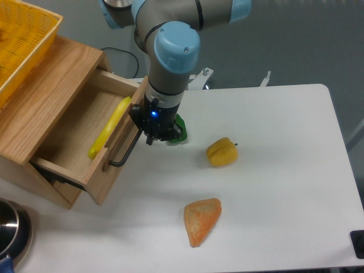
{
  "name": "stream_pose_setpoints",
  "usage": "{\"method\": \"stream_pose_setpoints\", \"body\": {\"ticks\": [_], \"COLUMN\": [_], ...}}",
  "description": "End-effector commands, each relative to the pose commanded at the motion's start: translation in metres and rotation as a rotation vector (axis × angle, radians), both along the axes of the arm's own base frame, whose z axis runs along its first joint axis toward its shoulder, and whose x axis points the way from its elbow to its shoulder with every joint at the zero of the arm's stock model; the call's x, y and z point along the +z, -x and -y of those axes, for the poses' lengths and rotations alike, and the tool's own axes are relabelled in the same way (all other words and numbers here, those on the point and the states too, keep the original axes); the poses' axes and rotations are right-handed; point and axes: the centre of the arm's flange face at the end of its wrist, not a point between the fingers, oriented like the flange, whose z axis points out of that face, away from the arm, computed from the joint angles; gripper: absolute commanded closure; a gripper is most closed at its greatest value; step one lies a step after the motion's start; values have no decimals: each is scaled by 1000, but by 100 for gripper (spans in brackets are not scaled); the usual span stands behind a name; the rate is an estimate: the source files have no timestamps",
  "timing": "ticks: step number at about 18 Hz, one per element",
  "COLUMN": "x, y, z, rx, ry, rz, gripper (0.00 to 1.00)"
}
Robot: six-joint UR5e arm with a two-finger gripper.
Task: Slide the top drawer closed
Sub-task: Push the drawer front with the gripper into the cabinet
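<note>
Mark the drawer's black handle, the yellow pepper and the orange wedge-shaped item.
black bar handle (129,151): fixed camera, lower half of the bar.
yellow pepper (222,152): fixed camera, middle of its body.
orange wedge-shaped item (201,219): fixed camera, centre of its top face.

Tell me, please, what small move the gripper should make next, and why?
Probably a short push left into the drawer front: the drawer stands well open, and the gripper already sits right by its black handle, so pushing should start sliding it shut.

green object (178,130) mostly hidden behind the gripper (152,136), jaw state unreadable, yellow basket (23,40) and metal bowl (12,230) cropped at left edge
</note>
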Motion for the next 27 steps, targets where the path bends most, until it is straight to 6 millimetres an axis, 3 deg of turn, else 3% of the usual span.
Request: {"method": "stream_pose_setpoints", "body": {"ticks": [5,18,27], "x": [10,8,6], "y": [-7,-33,-68], "z": [-4,-18,-34], "rx": [2,-2,-16], "ry": [11,23,37], "rz": [11,22,34], "gripper": [100,100,100]}}
